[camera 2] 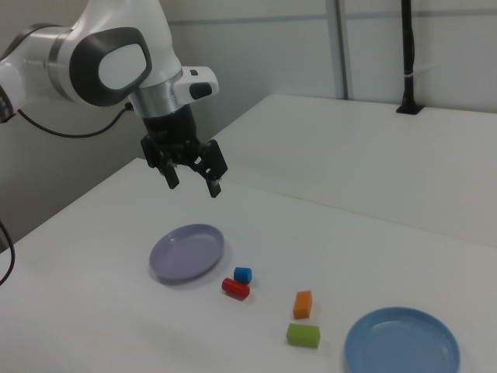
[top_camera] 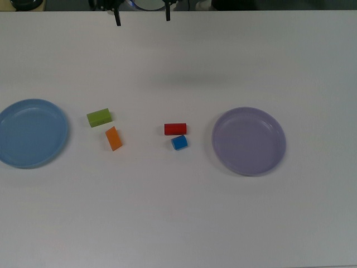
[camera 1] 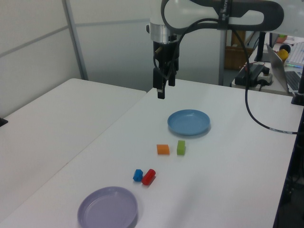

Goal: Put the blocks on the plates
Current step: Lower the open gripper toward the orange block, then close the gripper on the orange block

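fingers (camera 2: 192, 183) spread above empty table

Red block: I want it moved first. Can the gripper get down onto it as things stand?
Probably yes. The gripper hangs open above the table with nothing over the red block. The blue block sits very close beside it, which could crowd one finger.

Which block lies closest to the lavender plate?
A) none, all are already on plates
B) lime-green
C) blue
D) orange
C: the blue block sits nearest the lavender plate, just below the red block in the top view; neither touches the plate.
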